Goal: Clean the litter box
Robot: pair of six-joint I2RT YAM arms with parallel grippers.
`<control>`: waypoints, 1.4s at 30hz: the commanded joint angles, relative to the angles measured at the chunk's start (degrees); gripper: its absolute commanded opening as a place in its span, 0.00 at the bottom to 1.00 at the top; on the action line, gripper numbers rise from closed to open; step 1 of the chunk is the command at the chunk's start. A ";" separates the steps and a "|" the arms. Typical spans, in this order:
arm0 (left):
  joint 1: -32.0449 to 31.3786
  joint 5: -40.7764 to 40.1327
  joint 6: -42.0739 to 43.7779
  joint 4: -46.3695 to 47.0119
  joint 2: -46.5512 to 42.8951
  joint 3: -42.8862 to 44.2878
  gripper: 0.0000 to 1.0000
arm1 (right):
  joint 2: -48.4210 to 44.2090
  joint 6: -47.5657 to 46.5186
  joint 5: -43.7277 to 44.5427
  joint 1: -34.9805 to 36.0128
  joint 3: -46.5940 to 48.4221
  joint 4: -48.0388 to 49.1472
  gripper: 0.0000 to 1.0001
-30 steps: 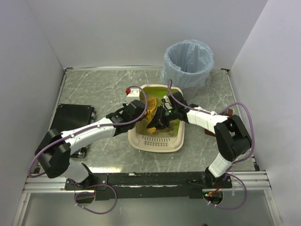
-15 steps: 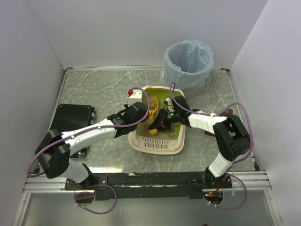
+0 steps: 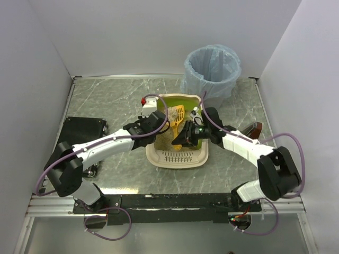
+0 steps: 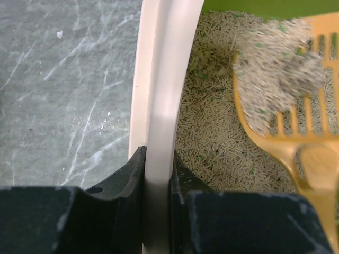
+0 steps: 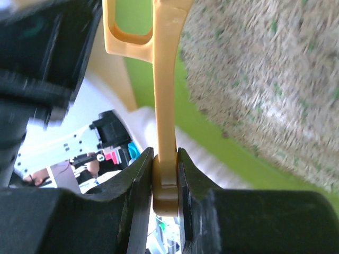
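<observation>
Pinching scoop (image 5: 167,95): right gripper (image 5: 166,161); left gripper (image 4: 158,159): rim (image 4: 165,79).

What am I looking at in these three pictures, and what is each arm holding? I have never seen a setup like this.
Two robot arms are bolted to the near edge of a table. The overhead picture looks down from behind them, so the left arm appears on the left and the right arm on the right. The other two pictures come from a small camera on each wrist, looking along that arm's own jaws.

On the table are a litter box of beige litter, a round bin lined with a light-blue bag behind it, and a black box at the left.

The left jaws are clamped on the litter box's cream rim. The right jaws are shut on the handle of an orange scoop. Its slotted blade carries a clump of litter over the box.
</observation>
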 commanded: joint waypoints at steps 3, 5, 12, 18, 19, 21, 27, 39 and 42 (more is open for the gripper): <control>2.27 -0.48 -8.89 15.68 -4.61 2.72 0.01 | -6.82 -0.23 -2.46 -0.46 -3.08 4.35 0.00; 2.89 -0.03 -8.72 16.55 -4.87 1.23 0.01 | -8.31 -0.92 -3.25 -0.55 -3.61 4.62 0.00; 4.38 2.96 -8.81 19.72 -7.33 -4.31 0.01 | -12.80 -5.50 -9.48 -1.78 -4.58 2.25 0.00; 5.00 3.58 -9.16 20.51 -9.00 -6.33 0.01 | -9.64 -1.73 -19.93 -2.40 -1.76 10.75 0.00; 5.26 3.58 -9.24 20.60 -9.18 -6.42 0.01 | -11.55 -0.42 -21.17 -2.57 -4.38 12.51 0.00; 5.26 3.75 -9.25 20.51 -9.70 -6.77 0.01 | -14.02 -0.83 -23.11 -4.32 -6.15 10.01 0.00; 5.70 4.98 -8.37 22.36 -9.88 -6.95 0.01 | -14.30 6.25 -32.31 -6.96 -7.30 21.45 0.00; 6.05 5.07 -7.75 21.92 -8.83 -5.54 0.01 | -12.89 16.29 -37.18 -10.83 -14.51 35.90 0.00; 6.06 5.95 -7.66 22.09 -8.92 -5.37 0.01 | -7.98 16.30 -37.26 -10.13 -10.12 36.61 0.00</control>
